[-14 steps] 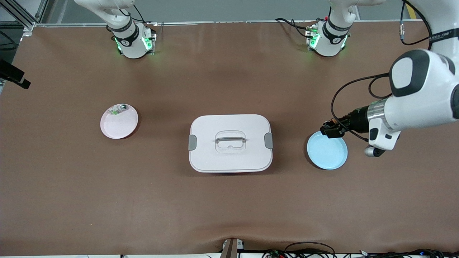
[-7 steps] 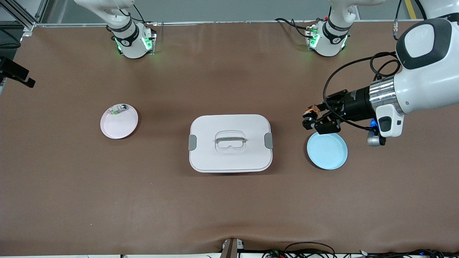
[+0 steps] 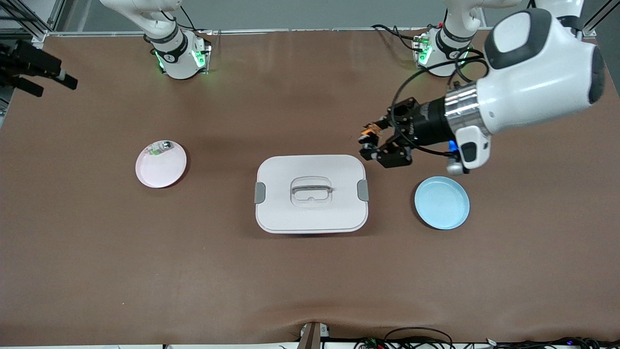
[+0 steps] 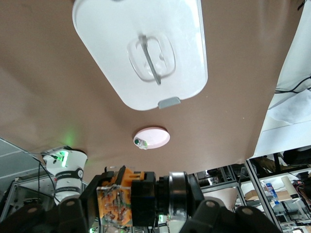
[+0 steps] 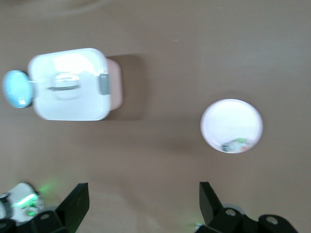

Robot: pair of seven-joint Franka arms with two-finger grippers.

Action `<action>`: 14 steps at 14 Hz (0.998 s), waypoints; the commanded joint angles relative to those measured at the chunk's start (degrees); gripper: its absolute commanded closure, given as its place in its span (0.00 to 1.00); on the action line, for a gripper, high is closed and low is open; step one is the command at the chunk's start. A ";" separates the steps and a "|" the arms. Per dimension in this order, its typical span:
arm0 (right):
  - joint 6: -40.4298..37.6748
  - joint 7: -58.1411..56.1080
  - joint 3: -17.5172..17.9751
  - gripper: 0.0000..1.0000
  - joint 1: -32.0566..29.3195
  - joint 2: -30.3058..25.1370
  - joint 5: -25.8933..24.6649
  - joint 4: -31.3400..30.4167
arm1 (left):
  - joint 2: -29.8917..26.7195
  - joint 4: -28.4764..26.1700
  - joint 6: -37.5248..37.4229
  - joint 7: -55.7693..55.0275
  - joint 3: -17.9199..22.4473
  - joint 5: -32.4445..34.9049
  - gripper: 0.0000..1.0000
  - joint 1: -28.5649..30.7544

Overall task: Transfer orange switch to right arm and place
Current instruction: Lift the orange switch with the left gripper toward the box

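Note:
The orange switch is a small black and orange part held in my left gripper, which is shut on it. They hang in the air over the table by the white box's corner toward the left arm's end. In the left wrist view the switch sits between the dark fingers of the left gripper. My right gripper is up over the table's edge at the right arm's end. In the right wrist view it is open wide and empty.
A white lidded box with a handle stands mid-table. An empty blue plate lies toward the left arm's end. A pink plate toward the right arm's end holds a small white, green and silver part.
My left gripper rose from the blue plate with the switch and moved toward the white box. My right gripper has come further into view at the right arm's end.

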 commanded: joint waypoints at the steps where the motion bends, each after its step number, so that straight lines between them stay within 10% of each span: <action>1: 6.05 -0.52 0.21 0.00 0.64 -6.12 5.19 -9.69 | 0.98 0.84 5.61 -5.20 -0.38 -0.29 0.68 -4.39; 14: 19.69 15.91 1.18 0.00 12.86 -10.27 13.90 -14.90 | 3.71 0.57 17.67 -18.84 -0.20 5.25 0.68 -16.81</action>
